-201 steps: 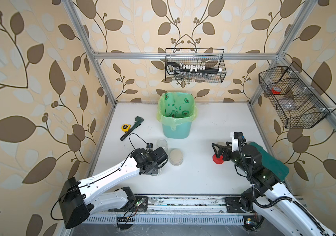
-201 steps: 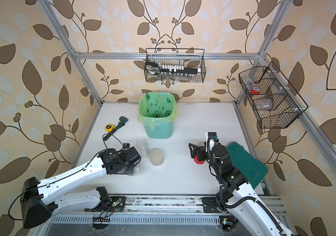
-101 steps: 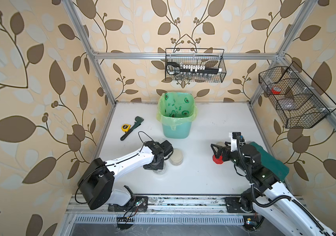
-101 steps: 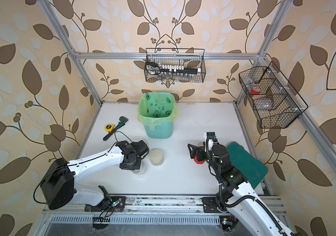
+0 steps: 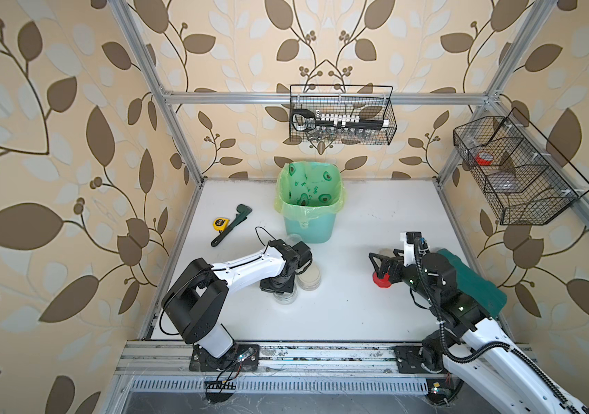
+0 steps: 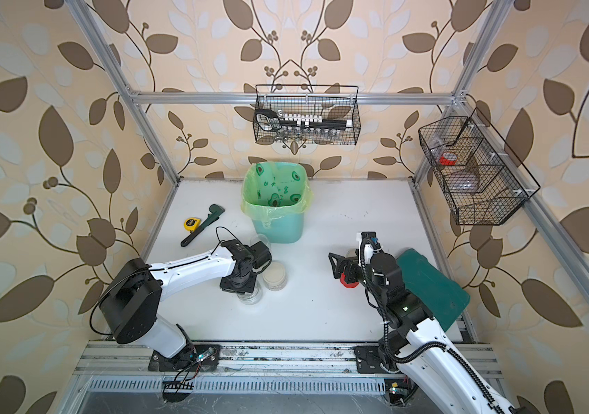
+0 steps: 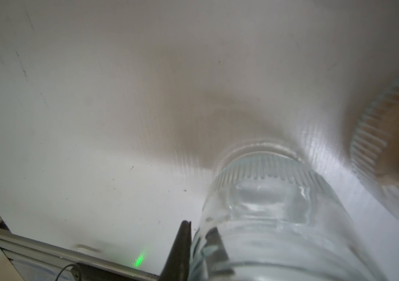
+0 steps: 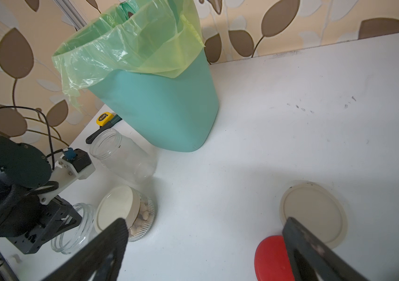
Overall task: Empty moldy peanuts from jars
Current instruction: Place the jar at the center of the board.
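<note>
Shifted empty jar upright, mouth up

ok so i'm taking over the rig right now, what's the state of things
Grippers: the left gripper is at the rim of the lidless short jar, which stands empty on the table; whether it grips is unclear. The right gripper is open and empty, over the red lid and a beige lid lying on the table.
Done: the tall jar by the mint-green bin is also open and empty.
Left: the lidded short jar holds the peanuts; take off its lid and tip it into the bin.
</note>
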Robot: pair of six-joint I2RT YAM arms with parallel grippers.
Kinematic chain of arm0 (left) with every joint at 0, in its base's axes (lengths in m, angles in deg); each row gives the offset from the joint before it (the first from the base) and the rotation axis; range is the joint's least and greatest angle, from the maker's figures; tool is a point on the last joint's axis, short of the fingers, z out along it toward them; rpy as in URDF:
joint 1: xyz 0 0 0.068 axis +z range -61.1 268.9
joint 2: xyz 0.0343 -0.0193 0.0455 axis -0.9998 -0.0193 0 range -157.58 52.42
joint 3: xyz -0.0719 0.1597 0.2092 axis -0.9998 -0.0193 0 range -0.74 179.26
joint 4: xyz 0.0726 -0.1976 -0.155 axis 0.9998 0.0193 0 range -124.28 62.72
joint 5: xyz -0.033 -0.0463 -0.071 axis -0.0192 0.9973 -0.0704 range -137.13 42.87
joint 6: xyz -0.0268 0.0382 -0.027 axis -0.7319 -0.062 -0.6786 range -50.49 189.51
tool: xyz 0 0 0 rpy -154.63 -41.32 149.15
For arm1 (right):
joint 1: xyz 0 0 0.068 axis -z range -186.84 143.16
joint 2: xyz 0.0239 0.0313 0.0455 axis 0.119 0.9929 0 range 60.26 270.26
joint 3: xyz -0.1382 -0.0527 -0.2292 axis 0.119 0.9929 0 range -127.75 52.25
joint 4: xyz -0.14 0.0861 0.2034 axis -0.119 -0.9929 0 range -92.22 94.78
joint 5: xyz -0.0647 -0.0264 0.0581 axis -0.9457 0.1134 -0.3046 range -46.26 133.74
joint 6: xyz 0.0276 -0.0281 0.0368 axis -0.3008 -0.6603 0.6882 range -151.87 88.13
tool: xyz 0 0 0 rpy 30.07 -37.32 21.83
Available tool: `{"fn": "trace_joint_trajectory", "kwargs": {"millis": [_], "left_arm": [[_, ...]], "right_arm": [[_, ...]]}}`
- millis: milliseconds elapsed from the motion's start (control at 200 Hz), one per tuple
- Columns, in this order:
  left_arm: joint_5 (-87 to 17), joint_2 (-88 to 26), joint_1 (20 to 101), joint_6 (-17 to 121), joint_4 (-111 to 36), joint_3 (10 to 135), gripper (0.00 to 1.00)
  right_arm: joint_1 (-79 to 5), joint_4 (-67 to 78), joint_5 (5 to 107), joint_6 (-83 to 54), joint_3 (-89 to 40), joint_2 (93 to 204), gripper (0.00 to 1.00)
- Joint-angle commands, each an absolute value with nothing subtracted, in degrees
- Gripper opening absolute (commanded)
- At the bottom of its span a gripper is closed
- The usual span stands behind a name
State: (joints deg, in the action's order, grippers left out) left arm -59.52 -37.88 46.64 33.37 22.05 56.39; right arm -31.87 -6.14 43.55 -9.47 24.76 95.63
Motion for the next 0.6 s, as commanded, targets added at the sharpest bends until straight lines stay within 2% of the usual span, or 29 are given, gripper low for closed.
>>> {"fn": "trace_joint_trajectory", "kwargs": {"millis": [0,50,205,285,440,525,595], "left_arm": [[-59.58,-36.52,47.36,34.08,23.55,57.62,0.33],[-59.46,-35.99,47.38,34.03,23.64,57.62,0.41],[-59.31,-33.06,47.39,34.22,24.86,58.05,0.48],[-59.57,-30.63,47.32,34.1,26.62,58.65,0.58],[-66.33,-17.99,47.3,33.05,29.68,59.85,0.88],[-71.08,-9.47,47.3,33.49,26.39,59.7,0.98],[-74.22,-1.62,47.28,35.0,18.98,57.07,0.99]], "right_arm": [[-31.8,-5.47,44.17,-10.38,24.12,95.66,1.0],[-31.75,-5.51,44.17,-10.34,24.09,95.7,1.0],[-31.77,-5.51,44.16,-10.36,24.04,95.96,1.0],[-31.8,-5.5,44.53,-10.33,24.08,96.02,1.0],[-31.8,-6.41,45.44,-10.8,23.48,96.71,1.0],[-31.8,-6.94,47.06,-11.77,23.01,97.87,1.0],[-31.8,-7.28,48.6,-12.46,22.48,99.16,1.0]]}}
